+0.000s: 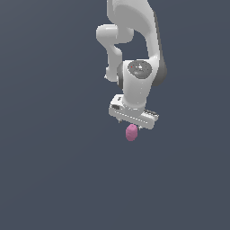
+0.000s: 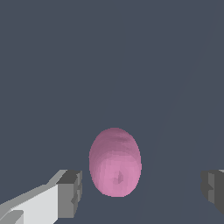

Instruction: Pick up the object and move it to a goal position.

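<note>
In the exterior view the white robot arm is cut off by the top edge, and its gripper's fingertips are too small to make out above the small pink-magenta lumpy oval blob. In the wrist view both grey fingers run off the frame's edges.

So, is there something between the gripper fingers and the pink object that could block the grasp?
Nothing visible. In the wrist view the pink object lies in the gap of the open gripper, apart from both fingers, with only bare surface between.
</note>
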